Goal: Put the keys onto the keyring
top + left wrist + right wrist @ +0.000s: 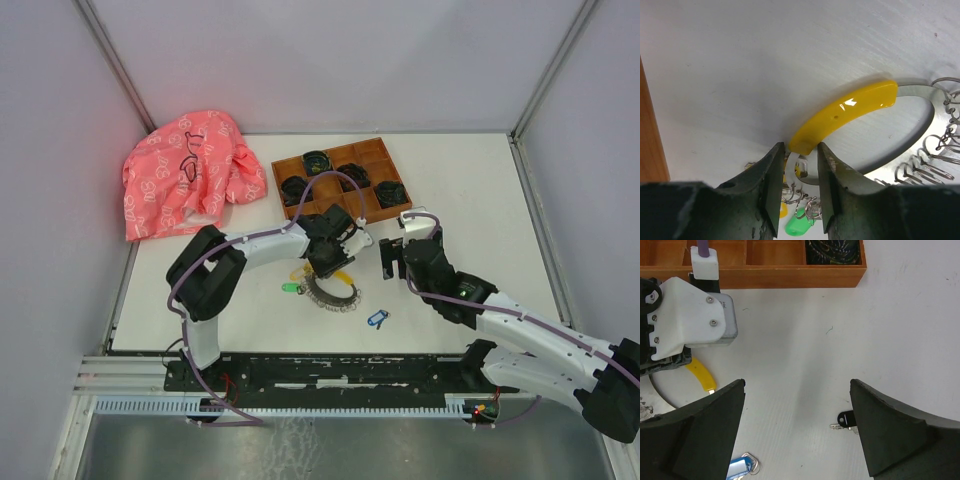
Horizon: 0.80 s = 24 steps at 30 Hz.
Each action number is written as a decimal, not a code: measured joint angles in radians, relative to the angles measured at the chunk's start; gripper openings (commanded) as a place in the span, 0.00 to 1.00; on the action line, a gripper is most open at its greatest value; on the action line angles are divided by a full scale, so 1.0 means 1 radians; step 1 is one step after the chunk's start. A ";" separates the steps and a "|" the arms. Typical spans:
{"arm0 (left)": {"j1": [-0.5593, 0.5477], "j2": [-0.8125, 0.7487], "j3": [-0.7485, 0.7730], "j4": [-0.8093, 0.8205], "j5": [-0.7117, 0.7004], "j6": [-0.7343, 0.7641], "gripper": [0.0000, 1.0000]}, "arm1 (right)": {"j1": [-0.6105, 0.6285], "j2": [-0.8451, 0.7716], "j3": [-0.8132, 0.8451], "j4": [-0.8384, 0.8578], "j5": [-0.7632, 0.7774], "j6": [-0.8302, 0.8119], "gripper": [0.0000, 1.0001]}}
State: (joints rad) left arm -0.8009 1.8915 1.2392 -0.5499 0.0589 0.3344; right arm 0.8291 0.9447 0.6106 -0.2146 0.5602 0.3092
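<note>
Now lying flat near the middle of the tabletop [480, 200]: the keyring [335, 303], a grey loop with a green tag [290, 287] at its left and a yellow curved piece [845, 112] over part of it. Straddled at the end of that yellow piece by the left fingers [771, 185], with only a narrow gap; cannot tell if already pressing on it. Spread wide and holding nothing: the right fingers [705, 440], above bare tabletop just right of the keyring. Close to the inner side of one of them, the black key [845, 419], loose on the tabletop. Just in front of the keyring, the blue key [378, 319], also loose. Further back, a wooden tray [790, 277] with dark coils, and a pink cloth [185, 175] at the far left.
</note>
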 measured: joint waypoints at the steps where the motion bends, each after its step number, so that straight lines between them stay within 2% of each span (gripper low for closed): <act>1: -0.001 0.000 0.000 0.000 -0.003 -0.001 0.30 | 0.000 0.000 -0.002 0.002 -0.002 0.000 0.93; 7: -0.002 -0.006 -0.014 0.036 -0.037 -0.063 0.14 | 0.000 -0.002 -0.003 0.022 -0.038 -0.003 0.92; 14: 0.002 -0.058 -0.099 0.133 -0.088 -0.296 0.03 | 0.000 0.020 -0.003 0.040 -0.151 -0.023 0.89; 24: 0.014 -0.174 -0.257 0.239 -0.123 -0.657 0.03 | 0.014 0.127 0.008 0.043 -0.359 -0.041 0.83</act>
State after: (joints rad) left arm -0.7868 1.7172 0.9821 -0.3107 -0.0639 -0.3225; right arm 0.8436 1.0718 0.6182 -0.1715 0.2016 0.2680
